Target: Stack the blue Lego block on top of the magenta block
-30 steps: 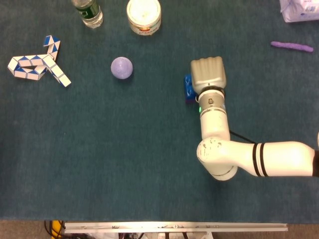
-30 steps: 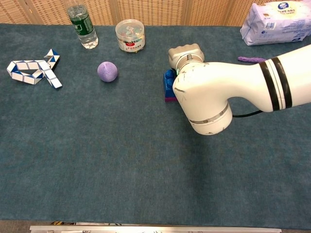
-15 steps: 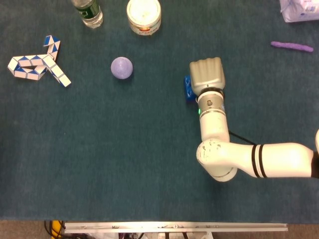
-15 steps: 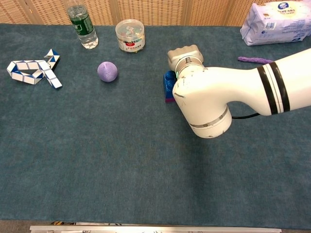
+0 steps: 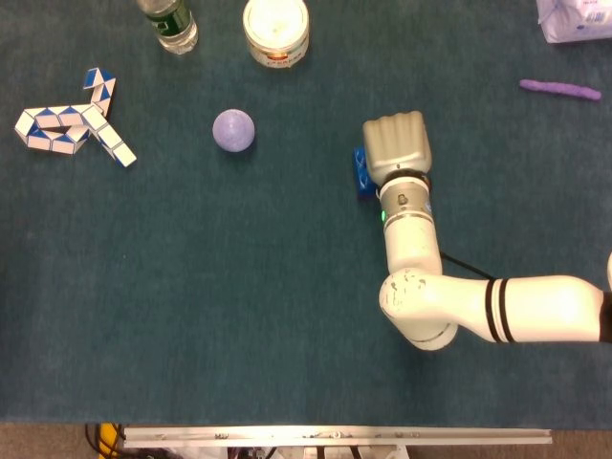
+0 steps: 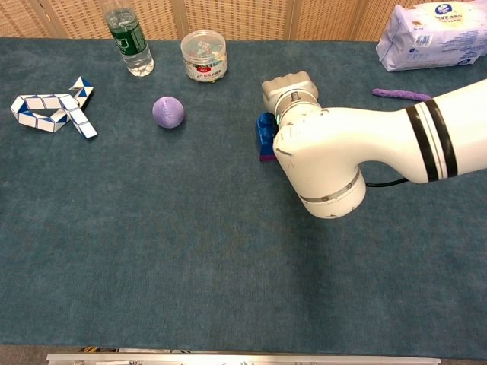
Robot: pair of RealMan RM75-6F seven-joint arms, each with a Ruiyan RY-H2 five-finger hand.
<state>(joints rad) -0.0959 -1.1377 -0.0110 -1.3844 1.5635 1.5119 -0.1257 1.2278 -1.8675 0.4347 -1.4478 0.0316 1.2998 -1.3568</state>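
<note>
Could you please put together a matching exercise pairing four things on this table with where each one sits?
Things:
1. purple ball
2. blue Lego block
3. blue-and-white snake puzzle
4. purple strip

Places:
A. far left side of the table
B. far right, near the white packet
C. on the magenta block, right beside the right robot hand
D. in front of the white-lidded jar, left of the robot hand

Pairs: 1-D, 2-C, 3-A, 4-B
</note>
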